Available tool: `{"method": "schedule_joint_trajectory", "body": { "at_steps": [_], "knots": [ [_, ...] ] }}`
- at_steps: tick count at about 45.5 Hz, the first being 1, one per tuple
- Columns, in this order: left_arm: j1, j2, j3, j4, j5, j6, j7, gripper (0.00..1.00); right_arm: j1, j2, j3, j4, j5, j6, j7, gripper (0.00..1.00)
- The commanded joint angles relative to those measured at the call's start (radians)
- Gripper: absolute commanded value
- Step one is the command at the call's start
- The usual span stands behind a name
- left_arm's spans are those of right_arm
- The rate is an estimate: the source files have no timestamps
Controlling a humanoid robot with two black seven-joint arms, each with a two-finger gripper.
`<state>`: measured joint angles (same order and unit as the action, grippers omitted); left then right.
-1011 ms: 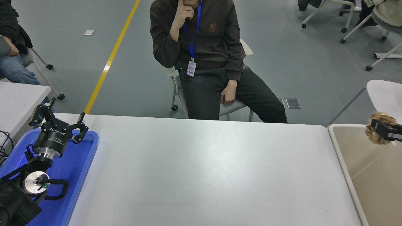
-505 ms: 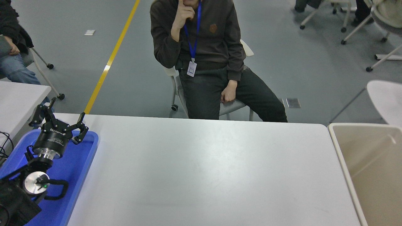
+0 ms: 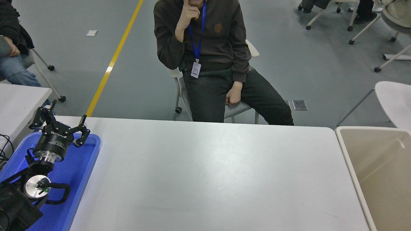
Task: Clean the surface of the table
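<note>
The tabletop (image 3: 208, 173) fills the middle and lower part of the head view, a plain white-grey surface with rounded far corners, running from the blue tray at the left to the beige bin at the right.

The blue tray (image 3: 85, 179) lies at the tabletop's left edge. Above it hangs the left tool (image 3: 59, 123), at the end of the black arm that comes in from the lower left corner. Its fingers are spread wide and hold nothing. White lettering runs across the tool's black body, but it is too small and tilted to read. A small green light shows on the arm's silver joint lower down.

The beige bin (image 3: 350, 166) stands just beside the tabletop's right edge, open at the top. The right arm is out of sight.

Beyond the far edge a person (image 3: 212, 61) sits on a chair, wearing a dark sweater with a small brown emblem, unreadable, and a blue lanyard with a badge. A yellow line (image 3: 112, 61) crosses the grey floor.
</note>
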<state>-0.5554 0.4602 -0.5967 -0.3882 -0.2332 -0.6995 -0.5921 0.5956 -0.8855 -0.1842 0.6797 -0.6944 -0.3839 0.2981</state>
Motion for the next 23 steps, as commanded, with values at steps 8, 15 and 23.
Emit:
{"method": "schedule_joint_trajectory", "body": {
  "at_steps": [8,15,23],
  "knots": [
    [0.000,0.000,0.000,0.000,0.000,0.000,0.000,1.00,-0.069,0.293,-0.001,-0.374,0.079,0.007,0.007,0.00],
    [0.000,0.000,0.000,0.000,0.000,0.000,0.000,1.00,-0.072,0.404,-0.009,-0.552,0.088,0.026,0.000,0.00],
    [0.000,0.000,0.000,0.000,0.000,0.000,0.000,1.00,-0.073,0.476,-0.001,-0.683,0.107,0.068,-0.014,0.00]
  ]
}}
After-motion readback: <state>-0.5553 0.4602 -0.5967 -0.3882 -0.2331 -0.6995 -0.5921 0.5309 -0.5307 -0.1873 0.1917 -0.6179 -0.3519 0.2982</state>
